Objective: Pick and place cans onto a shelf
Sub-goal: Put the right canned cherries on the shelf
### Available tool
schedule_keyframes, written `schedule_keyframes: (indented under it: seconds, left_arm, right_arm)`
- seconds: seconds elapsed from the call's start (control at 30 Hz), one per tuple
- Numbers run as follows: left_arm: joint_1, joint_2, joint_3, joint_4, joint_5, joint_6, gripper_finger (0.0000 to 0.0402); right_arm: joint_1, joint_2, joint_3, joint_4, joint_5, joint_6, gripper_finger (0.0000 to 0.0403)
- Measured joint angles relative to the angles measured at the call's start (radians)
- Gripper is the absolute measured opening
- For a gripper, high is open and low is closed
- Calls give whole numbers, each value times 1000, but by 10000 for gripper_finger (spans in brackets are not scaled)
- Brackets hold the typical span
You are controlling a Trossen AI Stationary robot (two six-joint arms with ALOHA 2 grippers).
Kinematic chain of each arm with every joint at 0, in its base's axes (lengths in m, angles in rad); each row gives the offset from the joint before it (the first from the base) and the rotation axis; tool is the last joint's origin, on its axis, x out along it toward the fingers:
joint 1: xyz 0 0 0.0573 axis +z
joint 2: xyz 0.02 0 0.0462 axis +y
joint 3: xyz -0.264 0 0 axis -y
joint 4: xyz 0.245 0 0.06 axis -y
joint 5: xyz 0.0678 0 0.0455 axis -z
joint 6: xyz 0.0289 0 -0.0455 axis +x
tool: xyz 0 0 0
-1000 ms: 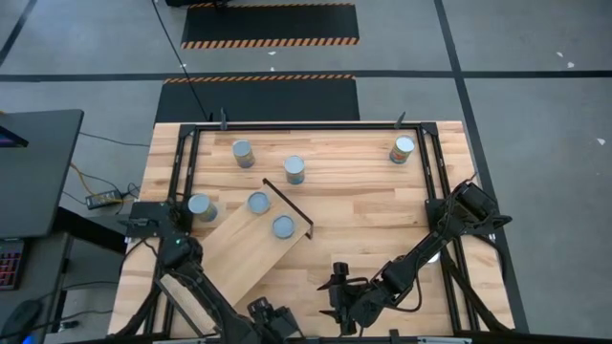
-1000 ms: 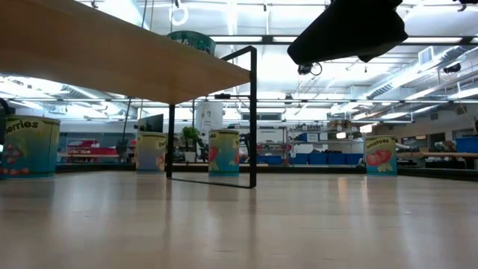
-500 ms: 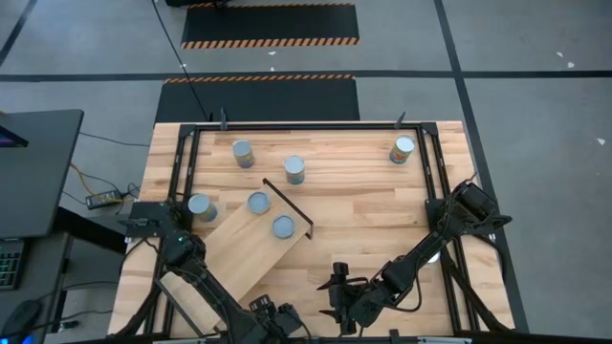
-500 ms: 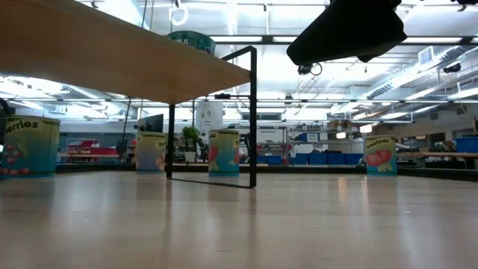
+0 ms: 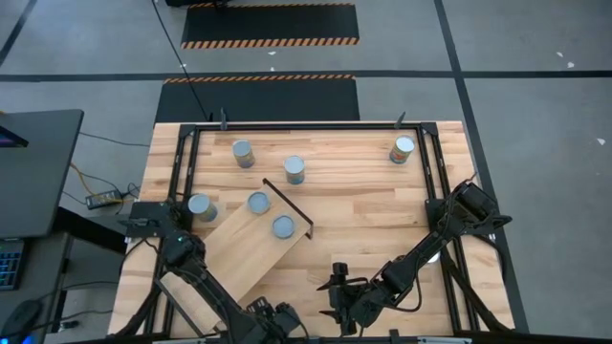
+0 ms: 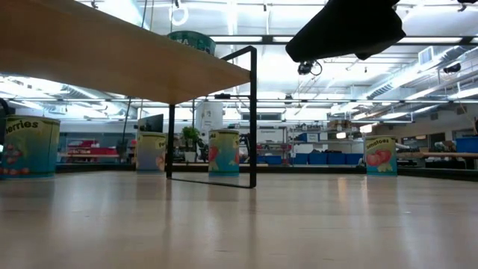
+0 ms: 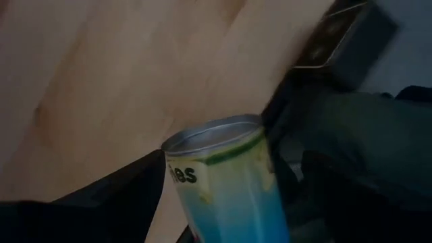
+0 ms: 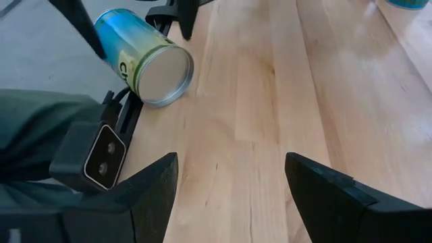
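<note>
The shelf (image 5: 251,247), a light plywood board in a black frame, lies slantwise on the table's left half, raised on black legs (image 6: 252,119). Two cans (image 5: 258,202) (image 5: 283,226) stand on it. Three cans (image 5: 244,153) (image 5: 295,169) (image 5: 403,149) stand on the table's far part, and one (image 5: 200,206) stands by the shelf's left side. My left gripper (image 5: 273,315), at the near edge, is shut on a blue-sided can (image 7: 223,182). My right gripper (image 8: 231,162) is open and empty just right of it (image 5: 337,294), facing that can (image 8: 145,57). My left gripper pinches the can's labelled side wall (image 7: 260,169) between its two fingers, one on either side. The can lies tipped over in the hold, with its silver round end (image 8: 164,75) turned toward my right gripper. Whether it touches the table, I cannot tell.
A black frame (image 5: 435,172) runs around the tabletop's far, left and right sides. Bare wood (image 5: 368,220) lies between the shelf and the right arm's base (image 5: 470,205). Black mats (image 5: 268,24) lie on the floor beyond the far edge.
</note>
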Motion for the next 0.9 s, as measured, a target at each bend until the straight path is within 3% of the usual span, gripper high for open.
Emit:
schedule_keyframes:
  seconds: [0.63,0.9]
  left_arm:
    - [42,2,-210,172,120,49,352]
    - [33,2,-247,188,142,39,300]
  right_arm:
    - [2,0,0,31,0,-14,279]
    - [2,0,0,32,0,-14,279]
